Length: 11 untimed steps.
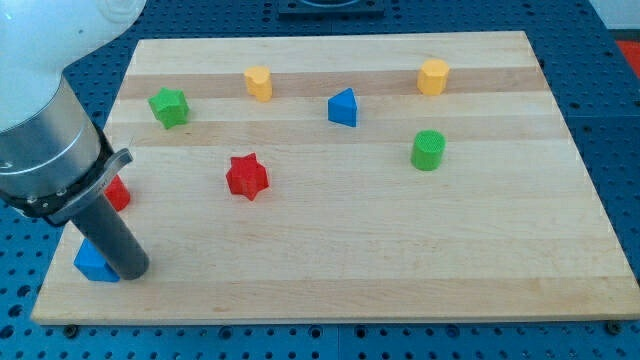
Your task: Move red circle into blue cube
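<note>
my tip (pixel 133 268) rests at the view's lower left, touching or just beside the right flank of the blue cube (pixel 93 263), and the rod hides part of that block. there is no claw here, only a plain rod, so nothing can open or clamp; every move has to be a push. the red circle (pixel 118 194) lies at about twelve o'clock from the blue cube, near it but apart, and is half hidden behind the arm's grey collar. to do this step well, i judge the tip should leave the cube without nudging it, swing wide round the red circle and settle at its twelve o'clock side, then push straight toward six o'clock so the block slides down into the cube. the line of push should pass through the circle's middle, for a round piece can roll off a rod to either side; slow, short strokes would help. what shows of the red circle is a small bright red piece with a flat top; its round outline i cannot confirm. the red star (pixel 247 176) sits well apart at three o'clock from it and should not interfere.
</note>
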Available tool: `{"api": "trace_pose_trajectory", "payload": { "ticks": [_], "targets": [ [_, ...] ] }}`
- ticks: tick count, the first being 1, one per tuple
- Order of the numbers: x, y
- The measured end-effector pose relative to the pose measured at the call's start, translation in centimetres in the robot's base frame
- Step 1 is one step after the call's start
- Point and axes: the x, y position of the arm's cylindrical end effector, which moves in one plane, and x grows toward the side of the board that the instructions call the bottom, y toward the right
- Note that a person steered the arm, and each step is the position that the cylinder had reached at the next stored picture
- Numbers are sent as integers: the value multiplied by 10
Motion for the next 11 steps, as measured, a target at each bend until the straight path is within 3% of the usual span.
{"api": "trace_pose_trajectory", "payload": {
  "ticks": [3, 5, 8, 10, 11],
  "targets": [
    [-139, -12],
    [-127, -68],
    [-91, 5],
    [-130, -33],
    [-111, -43]
  ]
}}
